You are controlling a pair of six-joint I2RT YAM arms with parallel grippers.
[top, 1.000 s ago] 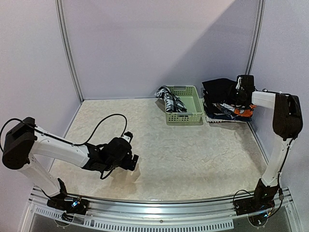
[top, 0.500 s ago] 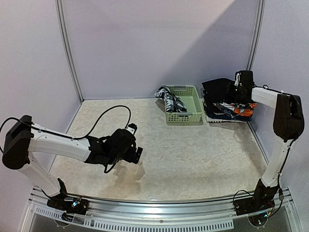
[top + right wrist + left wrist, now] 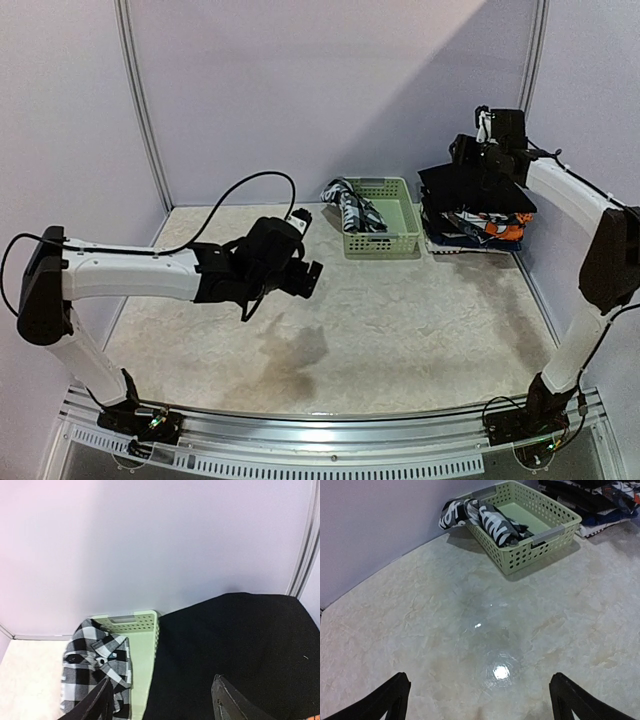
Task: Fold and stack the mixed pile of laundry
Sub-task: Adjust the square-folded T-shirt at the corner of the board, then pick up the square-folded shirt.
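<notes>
At the desk's far right corner, about 1 o'clock in the top view: the stack (image 3: pixel 470 222). The black cloth (image 3: pixel 478 187) lies on top, with the printed pieces (image 3: pixel 503 231) showing under its right edge.

Right claw (image 3: pixel 468 150) hovers above the stack, fingers apart, nothing between them. Left claw (image 3: pixel 305 278) is out over the desk (image 3: pixel 400 330) toward 10 o'clock, spread wide and empty, facing the basket (image 3: pixel 385 243).

Left to do: the checked shirt (image 3: pixel 350 206), at 12 o'clock, draped over the basket's far-left rim, part in and part out.

Judgement: the step in hand is fetching that shirt.
- Take it with the left claw where it bunches on the rim, not through the slots.
- Lift straight up until the hem clears the rim, or the basket is likely to drag along.
- Carry it toward 6 o'clock to fold.

Edges:
- The back wall (image 3: pixel 330 100) is close behind the basket and stack.
- The right wall (image 3: pixel 590 100) is close beside the right arm.
- In the right wrist view the black cloth's edge lies just beside the basket's rim.

Open room: bare desk from centre to near edge. Keep the right claw high while you work there.
</notes>
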